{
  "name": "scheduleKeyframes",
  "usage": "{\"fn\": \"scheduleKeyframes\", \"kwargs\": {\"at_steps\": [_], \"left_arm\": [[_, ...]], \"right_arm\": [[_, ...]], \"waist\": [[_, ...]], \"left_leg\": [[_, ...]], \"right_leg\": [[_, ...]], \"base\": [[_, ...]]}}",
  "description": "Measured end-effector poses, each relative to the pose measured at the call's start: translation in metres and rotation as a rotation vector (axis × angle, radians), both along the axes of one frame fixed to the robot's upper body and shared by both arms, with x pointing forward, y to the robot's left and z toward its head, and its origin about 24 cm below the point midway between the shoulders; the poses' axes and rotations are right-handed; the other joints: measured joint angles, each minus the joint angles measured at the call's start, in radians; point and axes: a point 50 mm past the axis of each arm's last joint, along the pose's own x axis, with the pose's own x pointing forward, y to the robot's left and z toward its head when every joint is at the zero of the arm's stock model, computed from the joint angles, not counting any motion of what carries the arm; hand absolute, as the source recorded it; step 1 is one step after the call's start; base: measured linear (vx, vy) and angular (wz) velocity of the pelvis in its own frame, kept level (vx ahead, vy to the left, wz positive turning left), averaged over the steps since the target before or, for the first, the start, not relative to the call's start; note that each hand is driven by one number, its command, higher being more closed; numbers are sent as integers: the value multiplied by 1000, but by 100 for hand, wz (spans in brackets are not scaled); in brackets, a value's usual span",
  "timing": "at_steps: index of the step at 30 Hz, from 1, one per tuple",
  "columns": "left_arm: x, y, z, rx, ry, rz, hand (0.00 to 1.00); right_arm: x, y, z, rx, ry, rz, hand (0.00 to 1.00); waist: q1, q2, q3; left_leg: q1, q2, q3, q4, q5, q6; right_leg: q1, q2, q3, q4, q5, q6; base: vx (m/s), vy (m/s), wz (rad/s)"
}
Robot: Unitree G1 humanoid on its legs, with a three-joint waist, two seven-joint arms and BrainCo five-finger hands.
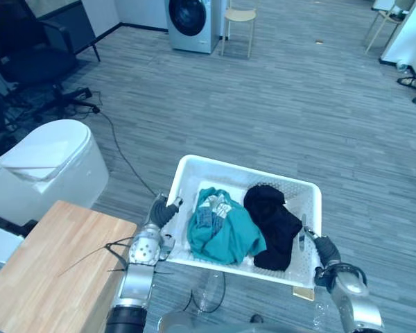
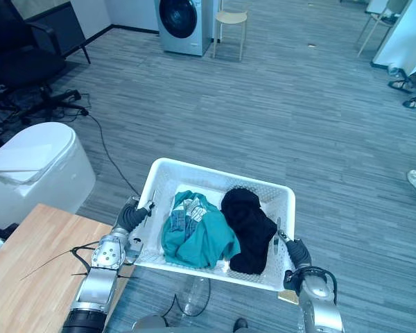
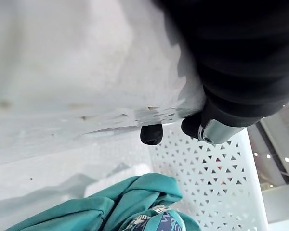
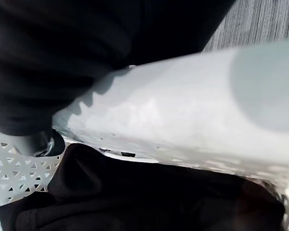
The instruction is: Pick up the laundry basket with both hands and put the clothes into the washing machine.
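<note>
**Both robot hands on the basket rim, clothes inside**

- Left robot hand [image 1: 161,212]: closed on the 9 o'clock short side of the laundry basket [image 1: 246,173]. In its wrist view the dark fingertips [image 3: 151,134] are hooked over the white rim and point down into the basket. The ribbed cover sits outside the wall.
- Right robot hand [image 1: 324,248]: closed on the opposite side, at about 4 o'clock of the basket. One silver finger [image 1: 302,233] lies down the inner face of the perforated wall. In its wrist view the rim runs straight across under the dark cover.
- The white, perforated basket hangs between the two robot hands over the floor [image 1: 298,104], its long sides running 9 to 3.
- Contents, two pieces:
  - A teal garment [image 1: 222,230] is bunched in the 9 o'clock half, with a patterned lining showing on top.
  - A black garment [image 1: 270,220] is heaped in the 3 o'clock half. It touches the teal one and reaches towards the near wall.
- Washing machine [image 1: 191,21]: at 11 o'clock, well apart from the basket, with its round door facing this way. A stool [image 1: 240,16] stands just beside it on its 3 o'clock side.
- Wooden tabletop [image 1: 48,274]: at 8 o'clock, its corner near the left arm.
- White rounded tub [image 1: 52,163]: at 9 to 10 o'clock of the basket.
- Dark office chair [image 1: 24,62]: beyond the tub, towards 10 o'clock.
- A person's feet [image 1: 412,81]: far off at 2 o'clock.
</note>
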Motion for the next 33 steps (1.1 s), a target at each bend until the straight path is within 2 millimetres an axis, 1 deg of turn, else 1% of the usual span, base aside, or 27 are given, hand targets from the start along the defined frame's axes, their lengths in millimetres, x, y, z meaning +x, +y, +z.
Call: {"fn": "scheduleKeyframes", "kwargs": {"at_steps": [2, 3, 5, 8, 14, 21, 22, 23, 24, 25, 26, 27, 28, 29, 30, 31, 32, 33], "left_arm": [[-7, 4, 4, 4, -15, 16, 100], [-7, 4, 6, 7, -24, 16, 100], [-7, 7, 9, 10, -36, 26, 100], [-7, 6, 9, 9, -36, 24, 100], [-6, 3, 9, -3, -40, 20, 100], [-5, -2, 16, -5, -72, 0, 100], [-5, -3, 17, -4, -72, -5, 100], [-5, -4, 17, -5, -73, -5, 100], [-5, -4, 16, -7, -72, -6, 100], [-5, -3, 17, -9, -73, -4, 100], [-5, -2, 16, -10, -71, 2, 100], [-5, 0, 16, -13, -70, 10, 100], [-6, 2, 15, -27, -68, 20, 100], [-6, 0, 15, -40, -70, 23, 100], [-5, -5, 18, -67, -94, 25, 100], [-4, -9, 23, -100, -120, 30, 100], [-1, -12, 25, -110, -133, 25, 100], [3, -10, 27, -101, -138, 26, 100]], "right_arm": [[1, 5, -1, 16, -5, 1, 100], [2, 6, 0, 18, -11, 1, 100], [6, 9, 2, 26, -30, 3, 100], [5, 8, 1, 26, -27, 3, 100], [6, 7, 3, 28, -36, -2, 100], [10, 4, 7, 22, -59, -13, 100], [10, 3, 7, 22, -58, -17, 100], [11, 2, 7, 20, -60, -22, 100], [12, 2, 9, 15, -64, -21, 100], [12, 3, 8, 16, -64, -21, 100], [13, 4, 9, 15, -66, -19, 100], [14, 4, 11, 9, -72, -18, 100], [16, 4, 15, 3, -88, -17, 100], [17, 3, 17, -6, -96, -14, 100], [24, -1, 26, -35, -129, -7, 100], [33, -6, 36, -65, -161, 3, 100], [35, -9, 41, -77, -176, -1, 100], [36, -5, 38, -62, -173, -23, 100]], "waist": [[2, -2, 1], [2, -2, 1], [4, -5, 3], [2, -5, 3], [-1, -6, 3], [-6, -9, 1], [-7, -10, 2], [-5, -8, 3], [-5, -6, 7], [-6, -2, 10], [-5, 4, 18], [-5, 11, 22], [-3, 2, 33], [-2, -2, 31], [-3, -7, 31], [0, 23, 33], [-2, 52, 36], [-3, 35, 57]], "left_leg": [[32, -34, -6, -54, 22, 12], [31, -42, -10, -63, 27, 12], [29, -61, -15, -95, 44, 15], [27, -67, -16, -99, 46, 15], [35, -72, -19, -118, 49, 15], [49, -79, -21, -129, 50, 15], [41, -75, -26, -105, 44, 21], [18, -57, -28, -40, 19, 24], [0, -35, -28, 27, -4, 25], [-25, -6, -26, 114, -22, 25], [-69, 43, -27, 265, -25, 21], [-101, 69, -28, 353, -14, 20], [-171, 97, -32, 481, -4, 31], [-183, 84, -30, 450, -23, 27], [-203, 34, -16, 322, -33, 31], [-207, 9, -18, 140, -36, 24], [-202, 17, -31, 54, -26, 3], [-167, 16, -32, 60, 40, -30]], "right_leg": [[17, -24, -11, -15, 3, 5], [16, -28, -17, -16, 2, 6], [12, -40, -21, -36, 13, 24], [12, -44, -23, -43, 16, 30], [19, -44, -20, -52, 18, 30], [28, -48, -19, -61, 19, 31], [27, -47, -19, -61, 18, 31], [30, -41, -18, -59, 12, 31], [40, -31, -15, -57, 1, 34], [49, -17, -11, -48, -21, 24], [62, 3, 6, -31, -50, 15], [73, 7, 23, -27, -61, 3], [83, 8, 51, -23, -71, 16], [73, -5, 65, -19, -78, 15], [39, -39, 86, -16, -81, 14], [6, -28, 96, 10, -94, 17], [-16, -15, 87, 55, -111, 10], [-20, -47, 113, 99, -115, 53]], "base": [[-24, 56, 14], [-23, 43, 25], [-8, 31, 11], [3, 6, 2], [40, 9, -2], [0, 0, 0], [-17, 2, -4], [-25, -15, -11], [-22, -31, -17], [-20, -43, -26], [-34, -46, -26], [-31, 11, -41], [-6, 45, -37], [12, 102, -57], [44, 99, -78], [56, 73, -80], [116, 137, -68], [154, 119, -40]]}}
